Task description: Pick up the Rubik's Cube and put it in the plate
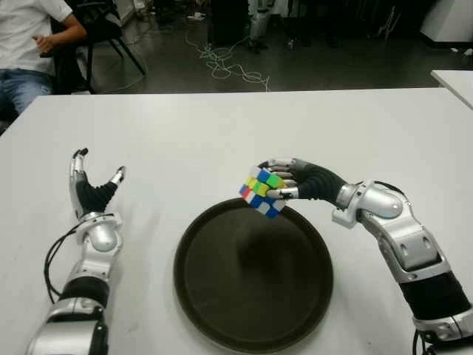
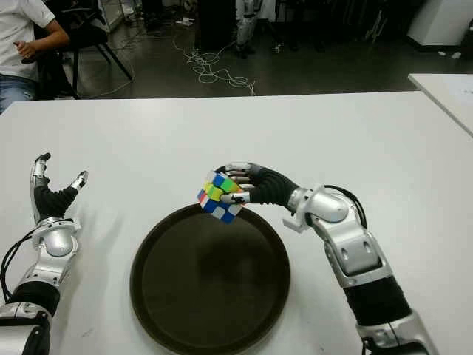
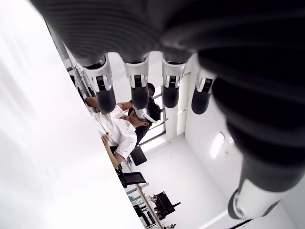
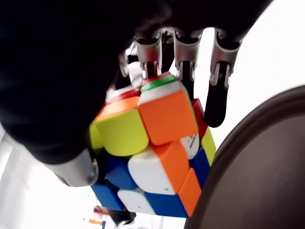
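My right hand (image 1: 284, 183) is shut on the Rubik's Cube (image 1: 262, 191), holding it tilted in the air just above the far rim of the dark round plate (image 1: 222, 296). The right wrist view shows the cube (image 4: 152, 148) wedged between thumb and fingers (image 4: 183, 62), with the plate's rim (image 4: 248, 143) beside it. The plate lies on the white table (image 1: 222, 133) in front of me and has nothing in it. My left hand (image 1: 92, 185) shows at the left of the plate, fingers spread and holding nothing.
A second white table's corner (image 1: 454, 81) shows at the far right. Beyond the table's far edge a seated person (image 1: 26, 44) is at the left, with chairs and loose cables (image 1: 229, 66) on the dark floor.
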{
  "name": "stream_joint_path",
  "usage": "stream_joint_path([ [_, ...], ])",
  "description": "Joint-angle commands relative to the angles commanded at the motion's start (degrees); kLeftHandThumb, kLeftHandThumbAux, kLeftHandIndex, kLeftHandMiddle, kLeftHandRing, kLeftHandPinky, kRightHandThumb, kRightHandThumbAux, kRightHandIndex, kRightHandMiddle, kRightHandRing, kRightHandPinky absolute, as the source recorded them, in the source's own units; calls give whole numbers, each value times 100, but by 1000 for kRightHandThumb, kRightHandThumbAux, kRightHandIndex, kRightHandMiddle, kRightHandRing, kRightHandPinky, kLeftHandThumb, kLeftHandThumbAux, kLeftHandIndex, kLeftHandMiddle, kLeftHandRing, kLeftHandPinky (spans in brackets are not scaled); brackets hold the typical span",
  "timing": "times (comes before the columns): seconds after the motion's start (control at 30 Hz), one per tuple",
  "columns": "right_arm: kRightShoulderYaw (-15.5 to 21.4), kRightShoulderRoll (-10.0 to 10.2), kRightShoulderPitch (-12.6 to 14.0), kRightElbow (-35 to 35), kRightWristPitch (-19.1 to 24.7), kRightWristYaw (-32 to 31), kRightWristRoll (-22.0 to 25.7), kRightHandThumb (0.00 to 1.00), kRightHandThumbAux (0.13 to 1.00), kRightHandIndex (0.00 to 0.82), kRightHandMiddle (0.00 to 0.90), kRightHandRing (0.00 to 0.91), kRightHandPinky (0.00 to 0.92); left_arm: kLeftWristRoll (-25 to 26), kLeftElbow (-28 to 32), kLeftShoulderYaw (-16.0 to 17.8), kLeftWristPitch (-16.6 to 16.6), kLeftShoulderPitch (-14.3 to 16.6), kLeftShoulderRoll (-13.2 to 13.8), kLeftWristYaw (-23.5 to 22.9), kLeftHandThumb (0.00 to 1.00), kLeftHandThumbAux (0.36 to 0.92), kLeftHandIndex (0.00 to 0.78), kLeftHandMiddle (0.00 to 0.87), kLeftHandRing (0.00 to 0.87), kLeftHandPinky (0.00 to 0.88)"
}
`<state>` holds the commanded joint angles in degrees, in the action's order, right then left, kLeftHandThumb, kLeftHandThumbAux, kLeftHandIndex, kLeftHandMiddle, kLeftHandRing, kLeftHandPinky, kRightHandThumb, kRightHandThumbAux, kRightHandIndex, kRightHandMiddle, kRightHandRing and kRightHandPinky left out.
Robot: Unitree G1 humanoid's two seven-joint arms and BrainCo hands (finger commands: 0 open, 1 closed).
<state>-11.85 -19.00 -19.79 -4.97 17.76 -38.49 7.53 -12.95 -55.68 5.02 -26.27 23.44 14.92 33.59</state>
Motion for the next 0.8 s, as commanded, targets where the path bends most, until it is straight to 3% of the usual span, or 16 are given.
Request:
stream_joint_path([
  [0.37, 37, 9, -52, -154, 90, -382, 318, 687, 729, 438, 796, 813, 796, -2, 15, -2, 73, 9, -32, 36, 0, 712, 35, 56, 43, 40],
  [0.8, -25, 20, -9, -168, -561, -509, 222, 684, 731, 437, 812, 825, 809, -67, -5, -49, 13, 3, -9, 119, 0, 693, 39, 72, 53, 37],
])
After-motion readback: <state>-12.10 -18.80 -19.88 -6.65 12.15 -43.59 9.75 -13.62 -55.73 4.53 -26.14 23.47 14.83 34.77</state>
